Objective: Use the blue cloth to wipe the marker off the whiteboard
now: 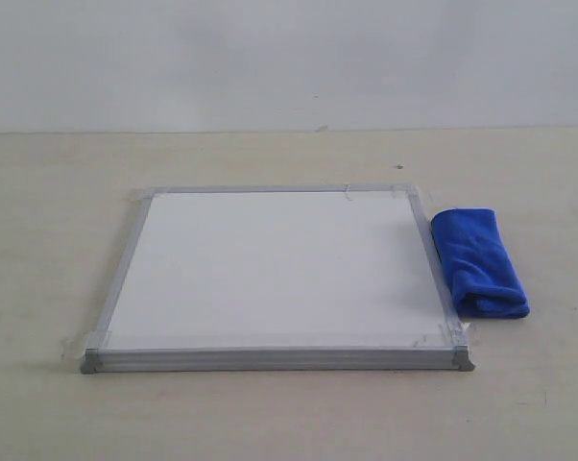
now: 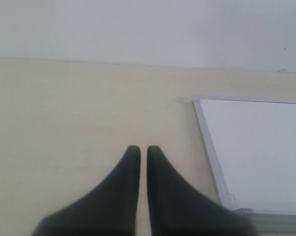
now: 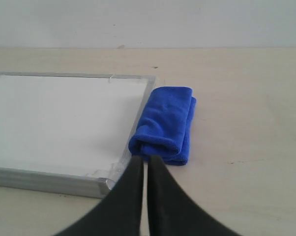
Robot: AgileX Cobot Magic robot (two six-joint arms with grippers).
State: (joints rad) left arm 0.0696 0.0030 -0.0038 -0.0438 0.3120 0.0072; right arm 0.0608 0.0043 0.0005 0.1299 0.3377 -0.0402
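Note:
The whiteboard [image 1: 279, 274] lies flat in the middle of the table, silver-framed, with clear tape at its corners. Its surface looks plain white; no marker line shows in any view. The blue cloth [image 1: 479, 261] lies folded on the table, touching the board's right edge. In the right wrist view the cloth [image 3: 165, 124] lies just beyond my right gripper [image 3: 146, 161], which is shut and holds nothing. My left gripper [image 2: 143, 150] is shut over bare table, left of the whiteboard [image 2: 256, 152]. Neither gripper shows in the exterior view.
The pale wooden table [image 1: 59, 240] runs back to a white wall [image 1: 289, 58]. A few small dark specks mark the table behind the board.

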